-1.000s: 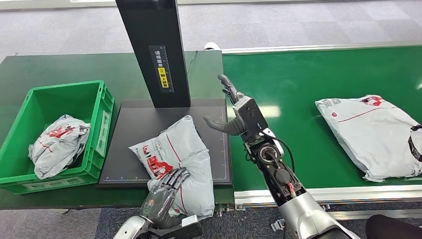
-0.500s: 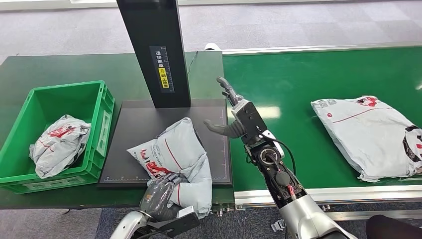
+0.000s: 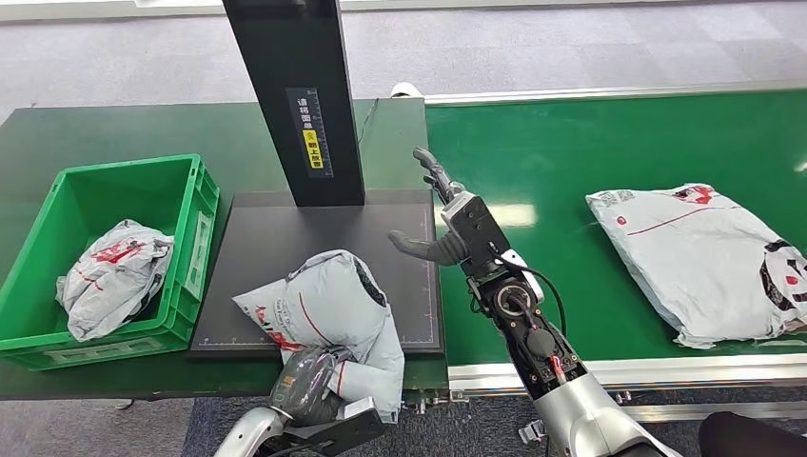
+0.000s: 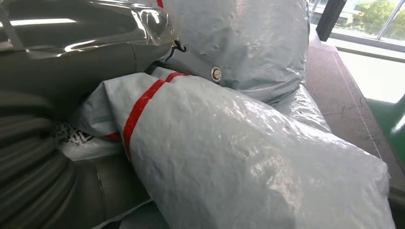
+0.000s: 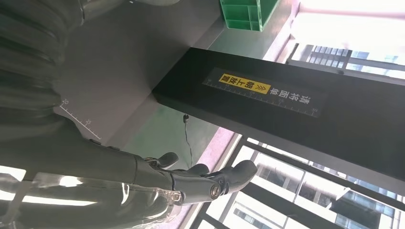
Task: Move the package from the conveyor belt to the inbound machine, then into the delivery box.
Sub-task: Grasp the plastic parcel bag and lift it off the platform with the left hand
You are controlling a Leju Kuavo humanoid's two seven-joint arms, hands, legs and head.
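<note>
In the head view, the left hand (image 3: 306,384) is seen at the near edge of the inbound machine's black platform (image 3: 276,233), its fingers closed around the near end of a grey package (image 3: 328,305) with red markings. The package is bunched up and raised at the gripped end, while its far part lies on the platform, just ahead of the hand. The black upright column (image 3: 300,95) of the machine stands beyond the package, well ahead of the left hand. A green delivery box (image 3: 195,205) is placed to the left of that hand, with a crumpled grey parcel (image 3: 112,276) lying inside it. The right hand (image 3: 442,214) is held above the seam between the platform and the green conveyor belt (image 3: 571,152), fingers spread apart and thumb pointed toward the column, with nothing held. A second grey package (image 3: 699,257) lies on the belt, well to the right of that hand. In the left wrist view, the gripped package (image 4: 248,143) is shown pressed close against the hand, a red stripe running across its wrinkled plastic, and the fingers are largely hidden by it. In the right wrist view, the dark fingers (image 5: 210,179) of the right hand are seen stretched out and empty, with the column's yellow label (image 5: 241,83) beyond them.
</note>
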